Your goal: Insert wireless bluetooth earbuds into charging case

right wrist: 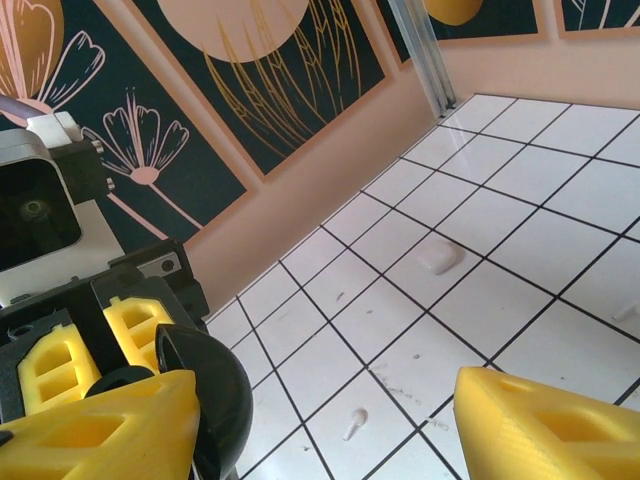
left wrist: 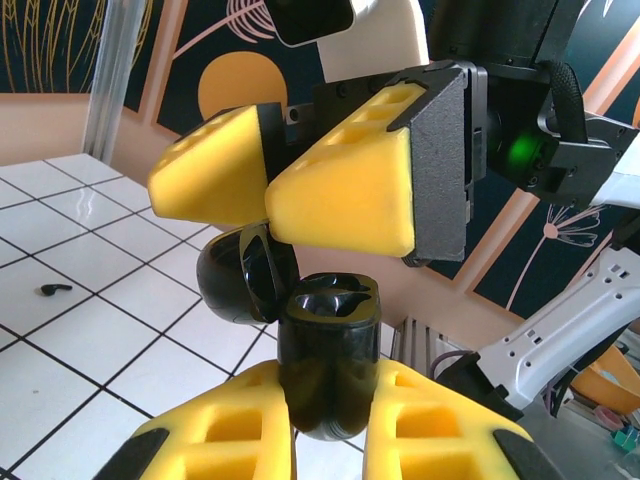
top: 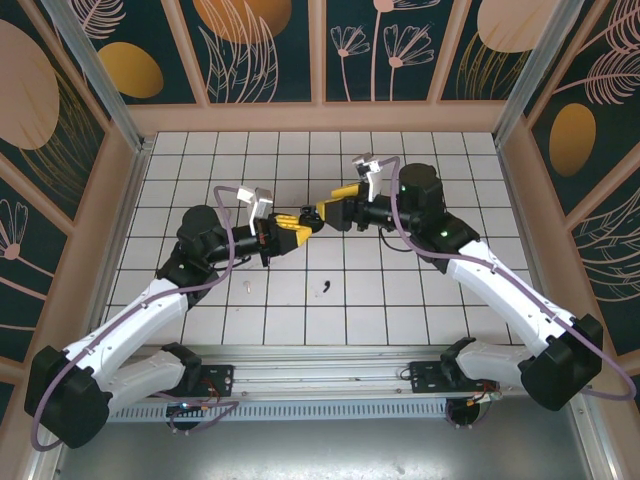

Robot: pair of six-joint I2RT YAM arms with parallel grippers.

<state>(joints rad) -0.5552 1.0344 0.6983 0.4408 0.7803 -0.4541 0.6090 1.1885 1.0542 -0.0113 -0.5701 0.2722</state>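
My left gripper [left wrist: 330, 425] is shut on the black charging case [left wrist: 328, 350], holding it upright above the tiles. Its lid [left wrist: 238, 278] is swung open to the left and both sockets look empty. My right gripper [right wrist: 325, 400] is open and hovers just over the case, with the lid [right wrist: 212, 400] beside the inner face of one yellow finger [right wrist: 100, 430]. From above, the two grippers [top: 295, 228] [top: 326, 212] meet at mid-table around the case [top: 304, 215]. A black earbud [top: 323, 290] and a white earbud [top: 247, 290] lie on the tiles nearer the arm bases.
The black earbud [left wrist: 55, 289] lies on the floor in front of the case. A white earbud [right wrist: 353, 423] lies near the left arm, with a larger white lump [right wrist: 440, 258] farther off. Peach walls [top: 320, 118] ring the tiled floor.
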